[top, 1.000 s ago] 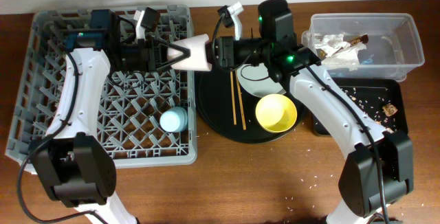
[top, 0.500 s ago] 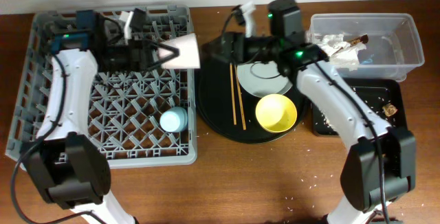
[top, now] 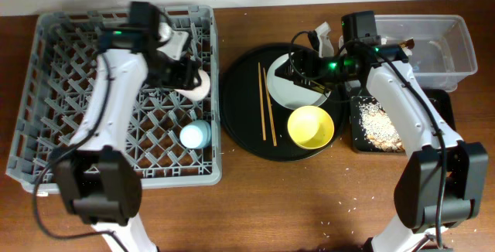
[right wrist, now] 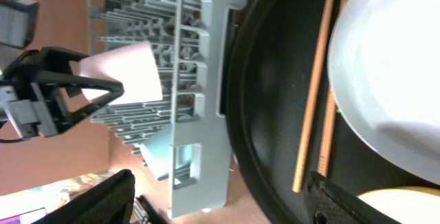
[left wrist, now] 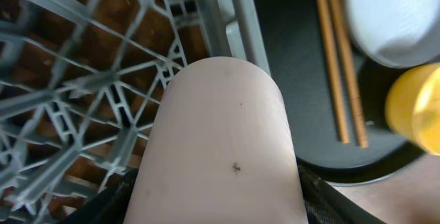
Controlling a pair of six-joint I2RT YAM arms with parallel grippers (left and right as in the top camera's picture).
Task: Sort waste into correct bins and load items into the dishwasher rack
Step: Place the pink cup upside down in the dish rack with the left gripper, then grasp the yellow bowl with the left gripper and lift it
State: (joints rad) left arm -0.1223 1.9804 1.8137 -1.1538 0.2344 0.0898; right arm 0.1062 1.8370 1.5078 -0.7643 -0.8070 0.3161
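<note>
My left gripper [top: 188,73] is shut on the pink cup [top: 200,86] over the right side of the grey dishwasher rack [top: 69,105]. In the left wrist view the pink cup [left wrist: 223,135] fills the middle, clamped between the black fingers [left wrist: 110,203]. A blue cup [top: 195,134] stands in the rack. My right gripper [top: 295,66] hangs open and empty above the pale plate [top: 294,93]. The yellow bowl [top: 310,126] and chopsticks [top: 267,113] lie beside it. The right wrist view shows the chopsticks [right wrist: 313,100], plate [right wrist: 385,80] and rack [right wrist: 199,93].
Plate, bowl and chopsticks all rest on a large round black tray [top: 240,120]. At the back right stands the clear tub [top: 456,51]. In front of it the shallow black tray [top: 441,105] holds beige food scraps [top: 377,120].
My right gripper opened, let go of the pink cup and drew back right over the round tray. My left gripper carried the cup over the rack and turned it downward.
</note>
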